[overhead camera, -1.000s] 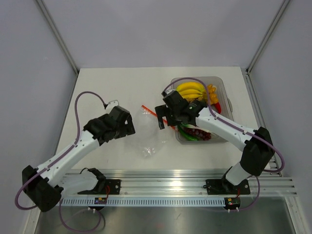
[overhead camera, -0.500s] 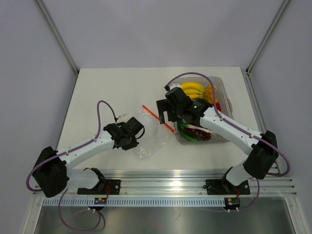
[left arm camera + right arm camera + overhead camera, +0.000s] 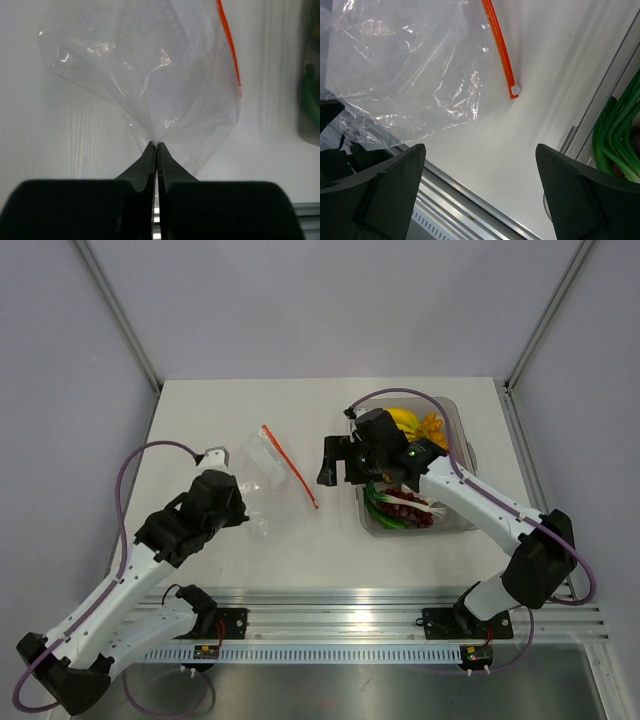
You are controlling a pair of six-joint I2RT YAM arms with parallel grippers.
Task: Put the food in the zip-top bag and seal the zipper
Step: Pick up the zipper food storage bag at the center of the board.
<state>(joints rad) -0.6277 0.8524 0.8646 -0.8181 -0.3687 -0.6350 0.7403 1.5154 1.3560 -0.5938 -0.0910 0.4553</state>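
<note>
The zip-top bag [image 3: 258,468] lies crumpled left of the table's middle, its red zipper [image 3: 290,465] running diagonally along its right side. My left gripper [image 3: 243,512] is shut on the bag's near edge; in the left wrist view the jaws [image 3: 156,145] pinch the clear film [image 3: 150,75], and the zipper [image 3: 229,45] is at the right. My right gripper [image 3: 336,468] hovers open and empty between the zipper and the tub. The food sits in the tub: yellow bananas [image 3: 403,418], orange pieces [image 3: 434,427], green vegetables [image 3: 384,510], dark red grapes [image 3: 412,511].
The clear rigid tub [image 3: 455,522] stands at the right of the table, under the right arm. An aluminium rail [image 3: 350,600] runs along the near table edge. In the right wrist view the bag [image 3: 400,65], the zipper's end [image 3: 514,90] and green vegetables [image 3: 615,135] show.
My left gripper has shut on the bag and drawn it left and away from the tub. The zipper has swung left with it. The right gripper stays open, shifted slightly back.
</note>
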